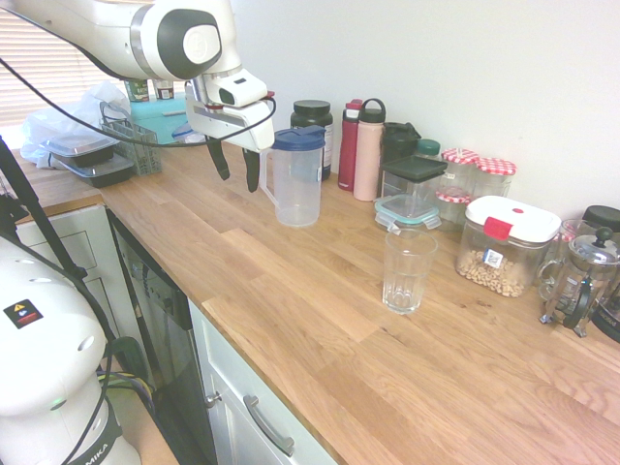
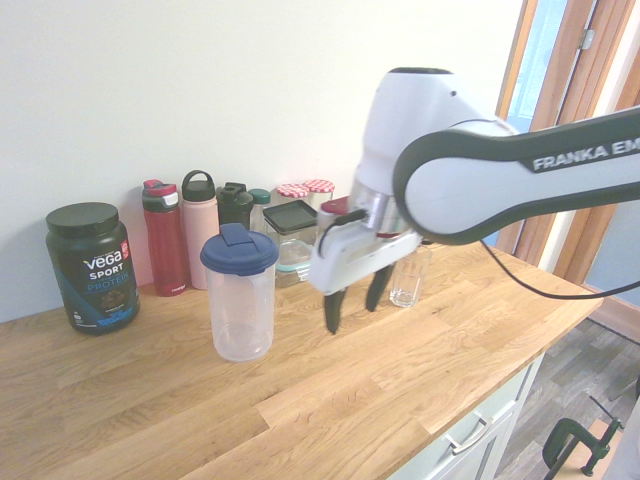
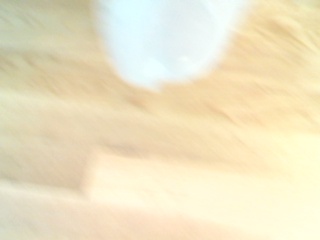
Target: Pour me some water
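A tall translucent jug [image 1: 295,179] with a blue lid and a side handle stands upright on the wooden counter [image 1: 291,291]. The water in it is too faint to make out. My gripper [image 1: 235,167] hangs just beside the jug's handle, fingers apart, with nothing between them. From the other side, the gripper [image 2: 355,303] is a short way from the jug [image 2: 240,295], not touching it. A ribbed clear glass [image 1: 407,269] stands upright further along the counter, and there the glass [image 2: 408,280] shows partly behind the fingers. In the wrist view the jug [image 3: 165,40] is a pale blur.
Along the wall stand a black protein tub [image 2: 90,268], a red bottle [image 1: 349,145], a pink bottle [image 1: 368,150], a dark shaker, several lidded jars and containers [image 1: 504,242], and a French press [image 1: 581,281]. Trays and a rack [image 1: 97,155] sit at the counter's far end.
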`<action>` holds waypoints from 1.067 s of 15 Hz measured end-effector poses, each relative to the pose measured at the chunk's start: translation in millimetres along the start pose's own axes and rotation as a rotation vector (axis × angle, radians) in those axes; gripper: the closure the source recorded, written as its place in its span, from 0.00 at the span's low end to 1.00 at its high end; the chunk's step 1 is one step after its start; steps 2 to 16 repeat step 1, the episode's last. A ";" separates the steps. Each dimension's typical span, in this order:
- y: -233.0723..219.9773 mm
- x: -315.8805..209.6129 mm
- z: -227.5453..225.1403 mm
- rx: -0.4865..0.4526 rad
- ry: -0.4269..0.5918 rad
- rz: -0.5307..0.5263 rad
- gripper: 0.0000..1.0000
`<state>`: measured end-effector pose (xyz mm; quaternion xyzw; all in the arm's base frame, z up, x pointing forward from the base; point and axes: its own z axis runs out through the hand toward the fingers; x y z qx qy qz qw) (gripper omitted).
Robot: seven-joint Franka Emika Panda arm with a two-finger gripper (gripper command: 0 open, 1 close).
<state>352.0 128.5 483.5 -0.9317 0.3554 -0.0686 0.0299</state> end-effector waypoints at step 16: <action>20.0 11.7 -2.9 -0.002 -0.011 0.023 0.00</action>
